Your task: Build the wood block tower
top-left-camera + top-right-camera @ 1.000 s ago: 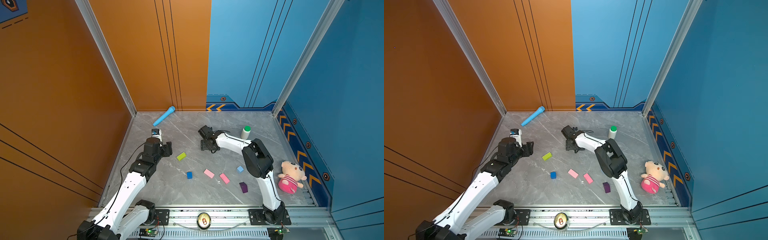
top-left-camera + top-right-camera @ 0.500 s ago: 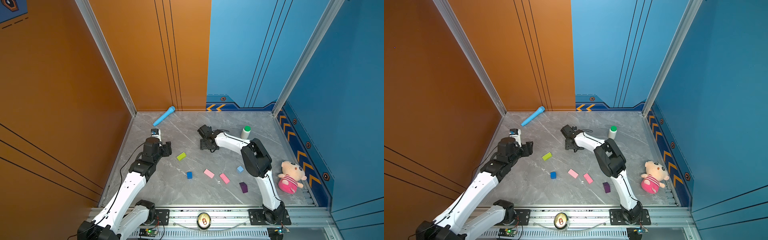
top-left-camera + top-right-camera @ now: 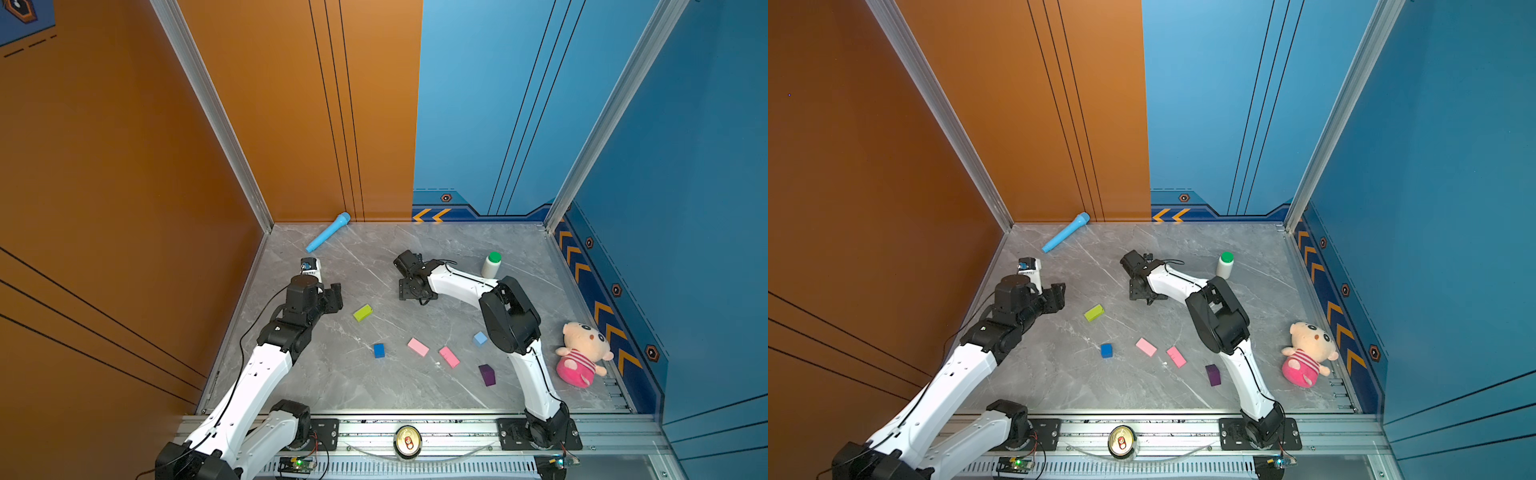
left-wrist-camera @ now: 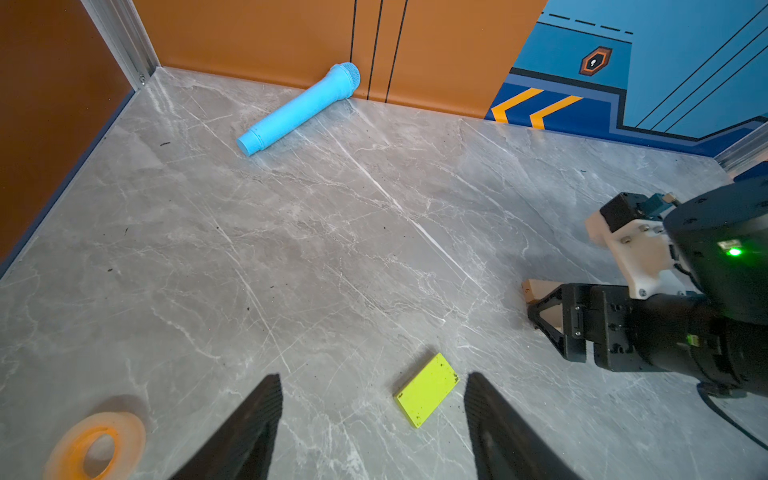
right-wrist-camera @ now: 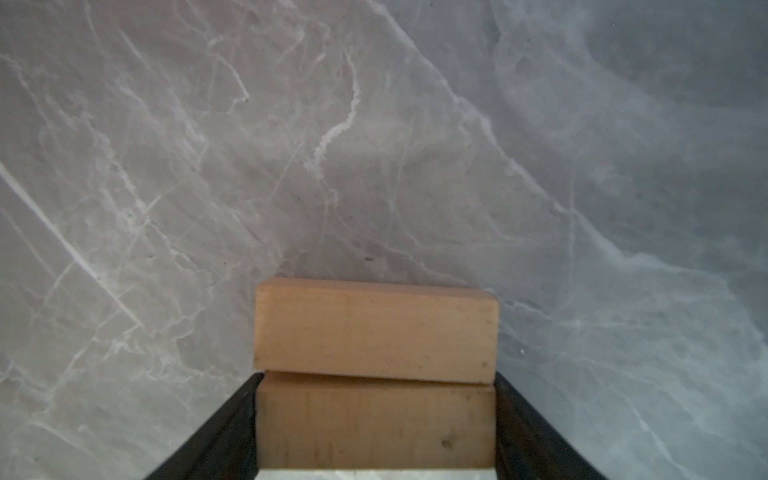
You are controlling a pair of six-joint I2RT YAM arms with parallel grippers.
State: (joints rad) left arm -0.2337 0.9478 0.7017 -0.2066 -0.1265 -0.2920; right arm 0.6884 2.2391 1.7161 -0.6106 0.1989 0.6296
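1. Progress: no tower stands yet. The only assembly is a base pair, the farther tan bar (image 5: 376,328) and the nearer tan bar (image 5: 376,419). They touch along their long sides, toward the back-centre of the table (image 3: 332,386).
2. The right gripper (image 3: 415,294) sits low over this pair. Its jaws stand at the two ends of the nearer tan bar, in contact or very nearly so. Whether they are clamping it or have let go cannot be told.
3. The left gripper (image 4: 372,376) has its fingers spread and holds nothing. The lime-green bar (image 4: 427,388) lies flat on the table just ahead, nearer one finger.
4. Left to do: six blocks lie loose and apart from one another. They are the lime-green bar, the dark-blue cube (image 3: 378,350), one pink bar (image 3: 417,347), a second pink bar (image 3: 449,356), the light-blue cube (image 3: 480,338) and the dark-purple block (image 3: 487,375). By this reckoning most of the stacking lies ahead.
5. Hidden or unclear: in both top views the right gripper covers the tan bars. The right wrist view is soft and crops the nearer bar. The light-blue cube sits close against the right arm (image 3: 509,320). The purple block's peak cannot be made out.
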